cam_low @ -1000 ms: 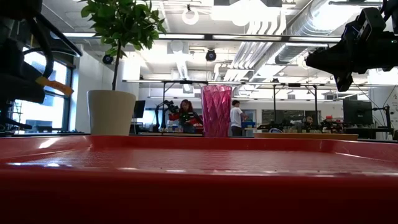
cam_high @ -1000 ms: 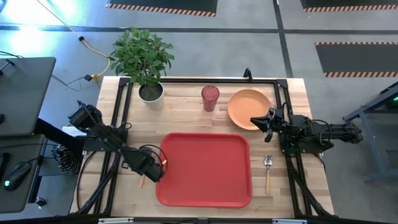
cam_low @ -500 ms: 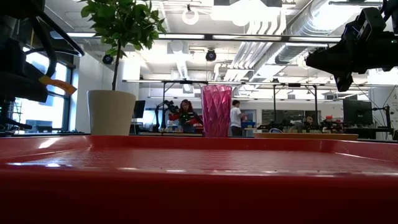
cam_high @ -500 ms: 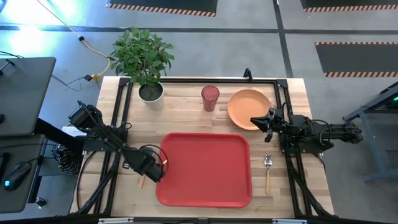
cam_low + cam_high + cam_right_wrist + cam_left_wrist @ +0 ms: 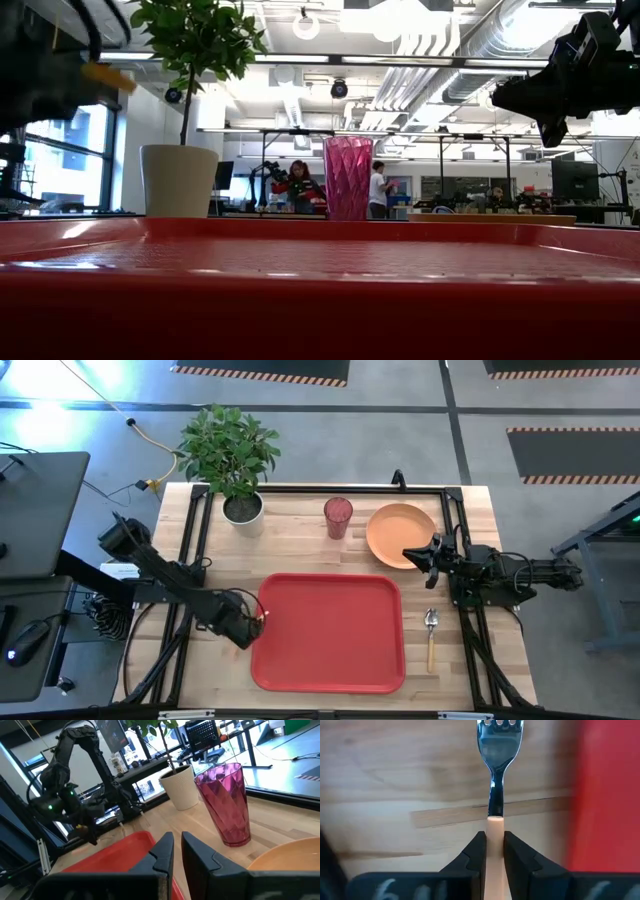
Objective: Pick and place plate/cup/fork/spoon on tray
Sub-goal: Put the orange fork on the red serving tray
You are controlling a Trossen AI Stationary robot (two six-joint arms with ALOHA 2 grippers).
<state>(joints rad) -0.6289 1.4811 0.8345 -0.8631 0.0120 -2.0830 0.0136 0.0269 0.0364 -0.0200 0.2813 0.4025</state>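
While the left gripper (image 5: 493, 851) pinches the fork (image 5: 496, 780) by its orange handle just beside the tray (image 5: 330, 630), it ought to carry the tines level over the red rim before letting go, the right gripper (image 5: 426, 557) waiting narrowly parted over the plate (image 5: 395, 532).

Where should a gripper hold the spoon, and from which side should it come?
Grip the spoon across its narrow orange handle, coming straight down from above. It lies flat on the table beside the tray, and its rounded bowl would likely slip.
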